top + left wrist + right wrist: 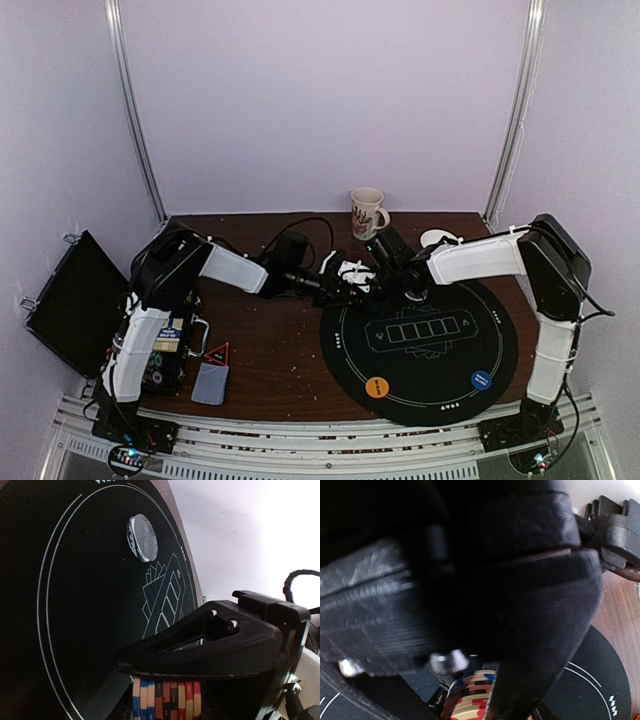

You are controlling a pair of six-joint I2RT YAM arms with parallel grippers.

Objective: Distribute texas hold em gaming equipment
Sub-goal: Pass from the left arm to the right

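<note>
Chip stack [167,699] held at the left gripper [346,280], above the far-left rim of the round black mat [440,375].
Left gripper open about a chip's width; the left wrist view shows the stack on edge, striped blue, cream, red and black, hard against the underside of the one finger [200,650] in frame. Right gripper [388,265] stands nose to nose with it; its own view is mostly blurred black parts with chips just below, so its opening cannot be told. The top view hides the chips but alone shows the orange button [377,387] and blue button [481,380] at the mat's near rim, and the grey-blue card deck [210,383] off the mat near the left arm. Only the left wrist view shows the clear-grey button [142,537] on the mat.
</note>
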